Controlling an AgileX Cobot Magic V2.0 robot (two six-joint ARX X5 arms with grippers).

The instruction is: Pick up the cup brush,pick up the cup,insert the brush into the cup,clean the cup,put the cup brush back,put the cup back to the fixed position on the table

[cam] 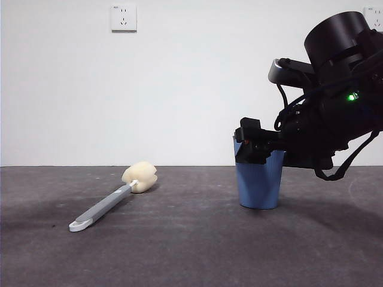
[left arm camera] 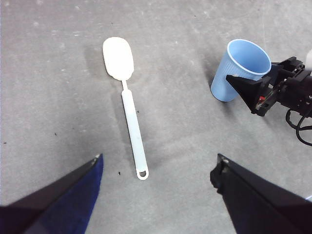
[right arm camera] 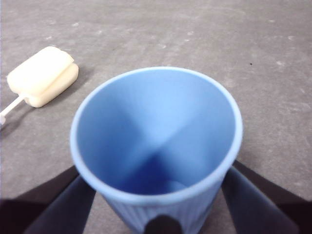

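The right gripper comes in from the right side of the front view and sits at the upper part of the cup, one black jaw on each side of the blue ribbed wall just below the smooth rim band — in the right wrist view the jaws flank the cup closely, yet whether they press on it or only stand beside it cannot be told. The cup stands upright on the table, its base resting on the dark grey surface, mouth open upward and nothing inside it. From the left wrist view the same gripper shows as a black wedge against the cup's side. The left gripper hangs above the table with its jaws spread wide, holding nothing, the loop end of the cup brush lying between and just ahead of them. The cup brush lies flat on the table — well apart from the cup, to its left in the front view — with its cream-yellow sponge head toward the wall and its white looped end toward the camera. A white wall socket sits high on the pale wall behind.
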